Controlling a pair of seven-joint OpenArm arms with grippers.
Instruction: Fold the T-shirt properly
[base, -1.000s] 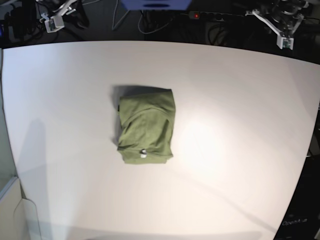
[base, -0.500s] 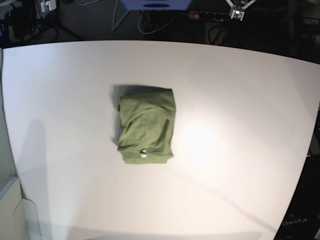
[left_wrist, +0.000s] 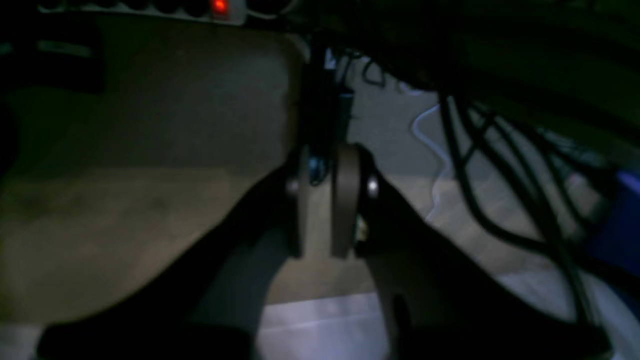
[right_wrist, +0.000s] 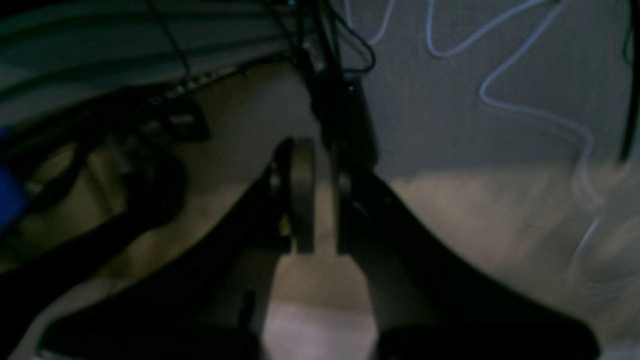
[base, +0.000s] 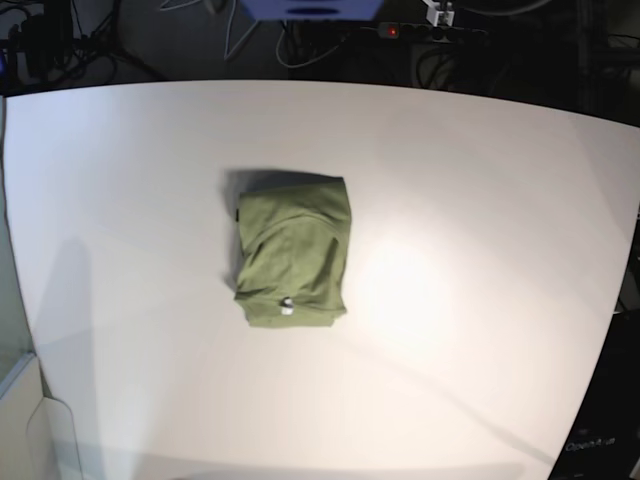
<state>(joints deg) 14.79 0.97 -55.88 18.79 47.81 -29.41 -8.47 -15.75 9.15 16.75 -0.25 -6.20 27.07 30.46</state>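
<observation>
Two dark fingers (left_wrist: 346, 200) extend from 6 o'clock toward center, tips separated by a narrow gap. A power strip (left_wrist: 150, 7), red indicator lit, occupies 11 o'clock. Black cables (left_wrist: 510, 185) run down the 3-to-4 o'clock side.

The olive-green T-shirt (base: 294, 255) lies folded into a compact, roughly rectangular bundle, upper edge slightly slanted, lightly wrinkled, a small white tag (base: 287, 307) showing near its lower edge, on the white table (base: 480, 250).
</observation>
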